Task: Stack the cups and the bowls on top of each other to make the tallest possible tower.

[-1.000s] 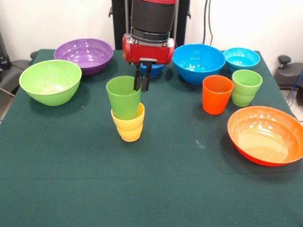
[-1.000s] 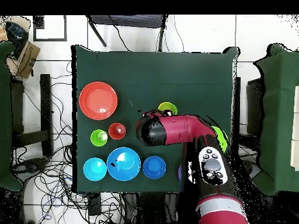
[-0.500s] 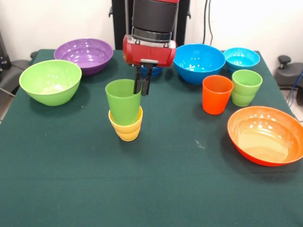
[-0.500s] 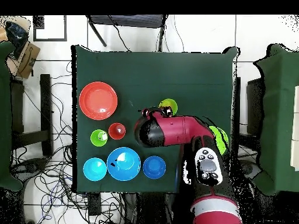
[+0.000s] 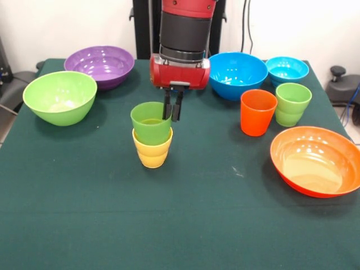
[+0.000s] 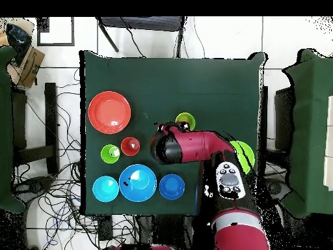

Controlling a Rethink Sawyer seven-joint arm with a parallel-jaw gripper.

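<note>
A green cup (image 5: 149, 125) sits nested upright in a yellow cup (image 5: 152, 153) at the table's middle; it also shows in the overhead view (image 6: 185, 120). My gripper (image 5: 172, 109) hangs down at a slight tilt with its fingers closed on the green cup's right rim. An orange cup (image 5: 258, 112) and a light green cup (image 5: 292, 104) stand to the right. The bowls stand apart, not piled: purple (image 5: 100, 64), lime green (image 5: 59, 97), blue (image 5: 236, 74), turquoise (image 5: 287, 70), orange (image 5: 316, 160). The dark blue bowl (image 6: 172, 186) is hidden behind my gripper in the front view.
The table (image 5: 185, 225) is covered in dark green cloth. The robot's pedestal (image 5: 143, 28) stands at its far side. Chairs and cables surround the table in the overhead view.
The gripper has lowered the green cup deeper into the yellow cup and shifted slightly right. The other cups and bowls have not moved.
</note>
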